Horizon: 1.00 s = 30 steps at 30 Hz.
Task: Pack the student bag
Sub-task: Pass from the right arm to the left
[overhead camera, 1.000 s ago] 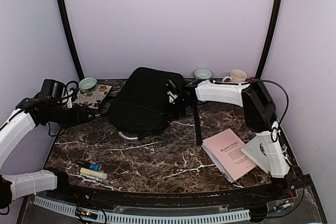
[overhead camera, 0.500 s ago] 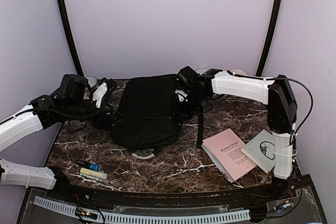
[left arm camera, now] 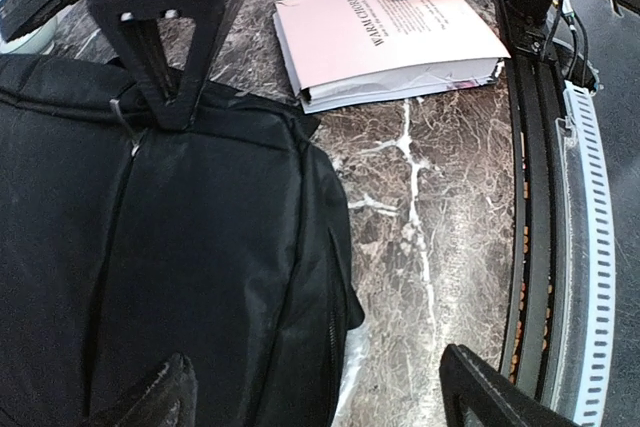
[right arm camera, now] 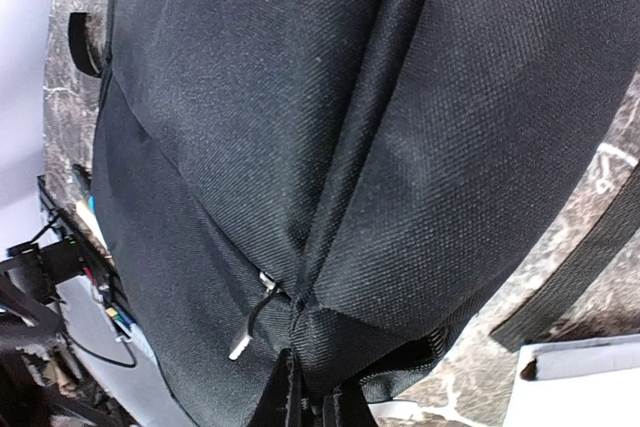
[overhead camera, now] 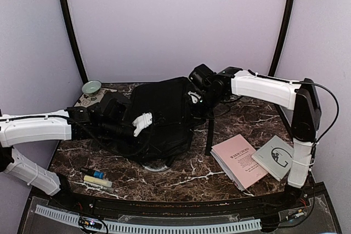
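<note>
The black student bag lies mid-table, its right side pulled up. My right gripper is shut on a fold of the bag's fabric there. In the right wrist view the pinched fold runs into the fingers, with a zipper pull just beside it. My left gripper hovers open over the bag's front. In the left wrist view it straddles the bag's edge, one finger over fabric, the other over marble. That view also shows the right gripper gripping the bag.
A pink book and a grey booklet lie at the right front. The bag's strap trails toward them. A teal bowl sits back left. Markers lie front left. A grey curved piece shows under the bag.
My right gripper has risen and pulled back, lifting the bag's right side. My left arm has swung from the back left to over the bag. The bag has shifted and spread out.
</note>
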Each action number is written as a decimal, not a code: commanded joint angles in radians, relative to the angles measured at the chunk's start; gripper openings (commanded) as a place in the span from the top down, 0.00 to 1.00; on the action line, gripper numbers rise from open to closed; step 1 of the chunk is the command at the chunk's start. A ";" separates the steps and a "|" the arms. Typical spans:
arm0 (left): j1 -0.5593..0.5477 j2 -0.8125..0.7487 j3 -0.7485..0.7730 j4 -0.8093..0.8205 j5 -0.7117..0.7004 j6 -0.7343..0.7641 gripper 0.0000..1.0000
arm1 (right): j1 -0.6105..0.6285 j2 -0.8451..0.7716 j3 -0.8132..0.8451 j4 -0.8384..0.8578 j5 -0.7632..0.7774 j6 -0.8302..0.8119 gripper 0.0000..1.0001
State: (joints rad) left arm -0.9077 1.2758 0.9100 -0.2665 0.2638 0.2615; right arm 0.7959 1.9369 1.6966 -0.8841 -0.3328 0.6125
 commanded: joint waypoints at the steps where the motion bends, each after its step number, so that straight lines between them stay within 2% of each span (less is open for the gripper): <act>1: -0.044 0.029 0.042 0.065 0.001 0.049 0.13 | 0.013 -0.037 0.012 0.008 -0.079 0.064 1.00; 6: -0.083 0.092 0.061 0.112 -0.101 0.077 0.16 | 0.014 -0.041 0.025 0.006 -0.118 0.096 1.00; 12: -0.095 0.155 0.089 0.161 -0.137 0.117 0.19 | 0.014 -0.048 0.056 -0.009 -0.157 0.110 1.00; 14: -0.097 0.176 0.106 0.172 -0.154 0.128 0.22 | 0.013 -0.050 0.061 -0.010 -0.168 0.114 1.00; 20: -0.097 0.227 0.157 0.182 -0.216 0.140 0.44 | 0.013 -0.061 0.053 -0.023 -0.152 0.108 1.00; 23: -0.097 0.223 0.163 0.197 -0.212 0.129 0.60 | 0.014 -0.065 0.048 -0.033 -0.127 0.096 1.00; 24: -0.097 0.221 0.165 0.199 -0.211 0.124 0.67 | 0.013 -0.068 0.045 -0.035 -0.118 0.094 1.00; 27: -0.096 0.220 0.172 0.197 -0.220 0.106 0.98 | 0.013 -0.076 0.034 -0.023 -0.116 0.088 1.00; 30: -0.096 0.217 0.180 0.203 -0.243 0.069 1.00 | 0.014 -0.090 0.010 -0.001 -0.119 0.084 0.97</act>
State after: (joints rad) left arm -1.0080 1.5074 1.0443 -0.1135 0.0647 0.3767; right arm 0.7975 1.9198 1.7210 -0.9058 -0.4133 0.7132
